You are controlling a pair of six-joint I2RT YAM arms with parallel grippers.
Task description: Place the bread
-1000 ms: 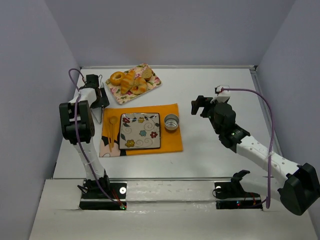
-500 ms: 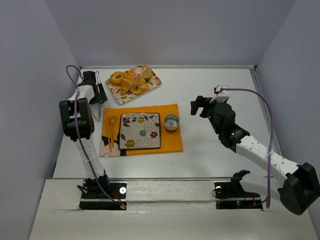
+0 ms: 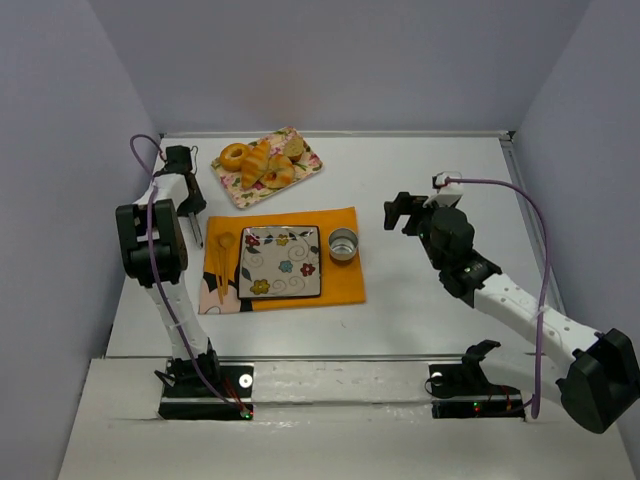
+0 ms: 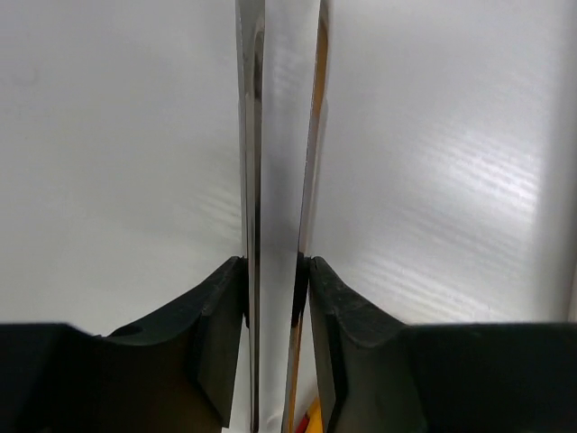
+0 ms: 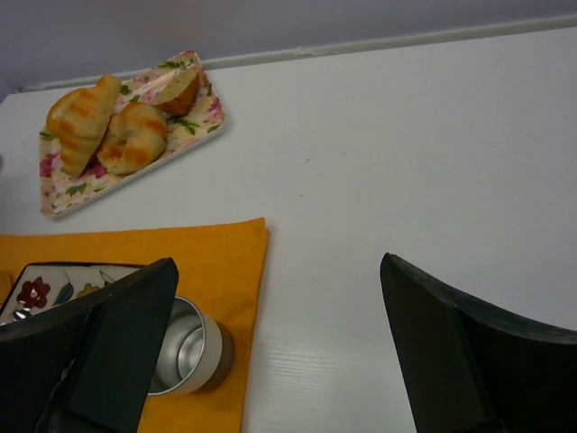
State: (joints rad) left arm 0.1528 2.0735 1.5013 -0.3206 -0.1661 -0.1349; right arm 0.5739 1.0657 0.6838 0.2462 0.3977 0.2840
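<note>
Left gripper [image 4: 275,280] clenched on metal tongs [image 4: 252,135], tips over bare table. Croissant [image 3: 258,160] sits on floral tray [image 5: 68,191] at its 2 o'clock. It should swing there and straddle the croissant before squeezing. Right gripper [image 5: 278,266] released, empty.

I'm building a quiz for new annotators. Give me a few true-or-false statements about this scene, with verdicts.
1. The croissant lies on the floral tray. True.
2. The square plate holds a roll. False: nothing lies on it.
3. The right gripper is open and holds nothing. True.
4. The metal cup stands on the bare table. False: it stands on the orange mat, right of the plate.
5. The left gripper is shut on metal tongs. True.
</note>
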